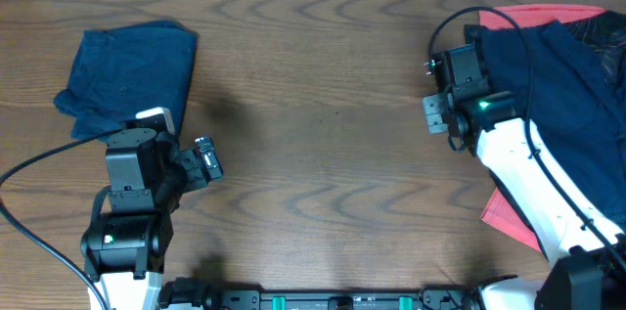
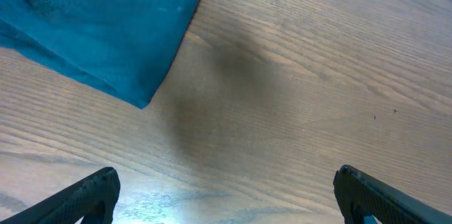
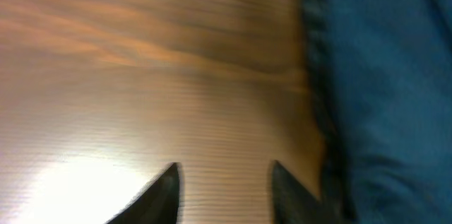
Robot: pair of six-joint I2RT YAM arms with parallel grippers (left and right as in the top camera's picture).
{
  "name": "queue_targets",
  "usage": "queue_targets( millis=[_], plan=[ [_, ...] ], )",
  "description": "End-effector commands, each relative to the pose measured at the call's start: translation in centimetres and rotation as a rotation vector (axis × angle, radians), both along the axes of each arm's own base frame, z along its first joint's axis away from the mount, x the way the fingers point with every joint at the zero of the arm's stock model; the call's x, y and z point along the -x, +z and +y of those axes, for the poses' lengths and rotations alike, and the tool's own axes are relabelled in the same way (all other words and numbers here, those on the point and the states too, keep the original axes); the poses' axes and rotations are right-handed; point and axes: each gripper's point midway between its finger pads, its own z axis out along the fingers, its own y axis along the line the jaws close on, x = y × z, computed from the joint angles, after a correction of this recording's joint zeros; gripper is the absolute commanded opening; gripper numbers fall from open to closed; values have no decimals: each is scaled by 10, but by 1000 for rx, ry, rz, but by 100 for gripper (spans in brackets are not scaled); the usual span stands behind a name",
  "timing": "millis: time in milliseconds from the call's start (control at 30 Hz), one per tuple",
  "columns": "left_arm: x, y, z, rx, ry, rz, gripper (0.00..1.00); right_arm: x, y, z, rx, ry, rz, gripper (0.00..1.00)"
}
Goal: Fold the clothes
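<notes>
Although the wooden table (image 1: 323, 105) is filling nearly every view, a thin white strip of the room beyond it is showing. On the right a dark blue garment (image 1: 567, 75) is lying heaped over a red garment (image 1: 514, 217), both running out of the overhead frame. A folded blue garment (image 1: 127, 75) is resting far left. The right wrist view is blurring badly. The left gripper (image 2: 226, 199) is hanging wide open over bare wood, gripping nothing. The right gripper (image 3: 226, 181) is standing parted and empty, beside the dark cloth's edge.
</notes>
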Motion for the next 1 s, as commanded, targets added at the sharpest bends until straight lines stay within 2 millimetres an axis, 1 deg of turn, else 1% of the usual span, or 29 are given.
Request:
queue_targets(
  millis=[0, 100, 233, 333, 433, 467, 500, 600, 733, 833, 900, 967],
  plan=[
    [-2, 6, 0, 14, 5, -12, 98, 0, 6, -53, 128, -219, -51, 48],
    [-2, 6, 0, 14, 5, -12, 98, 2, -4, -83, 137, -300, -14, 55],
    [-2, 6, 0, 14, 5, -12, 98, 9, -27, -115, 113, -385, 61, 54],
    [-2, 6, 0, 14, 5, -12, 98, 14, -44, -132, 102, -425, 113, 53],
    [-2, 6, 0, 14, 5, -12, 98, 18, -58, -143, 106, -451, 157, 52],
    [-2, 6, 0, 14, 5, -12, 98, 20, -62, -147, 108, -457, 170, 51],
    [-2, 6, 0, 14, 5, -12, 98, 21, -67, -150, 109, -467, 182, 47],
    [-2, 6, 0, 14, 5, -12, 98, 23, -74, -159, 106, -492, 196, 45],
    [-2, 6, 0, 14, 5, -12, 98, 25, -75, -165, 101, -505, 203, 48],
    [-2, 6, 0, 14, 5, -12, 98, 25, -77, -162, 88, -486, 210, 49],
    [-2, 6, 0, 14, 5, -12, 98, 21, -82, -148, 21, -416, 233, 50],
    [-2, 6, 0, 14, 5, -12, 98, 15, -90, -120, -106, -276, 263, 50]
  ],
)
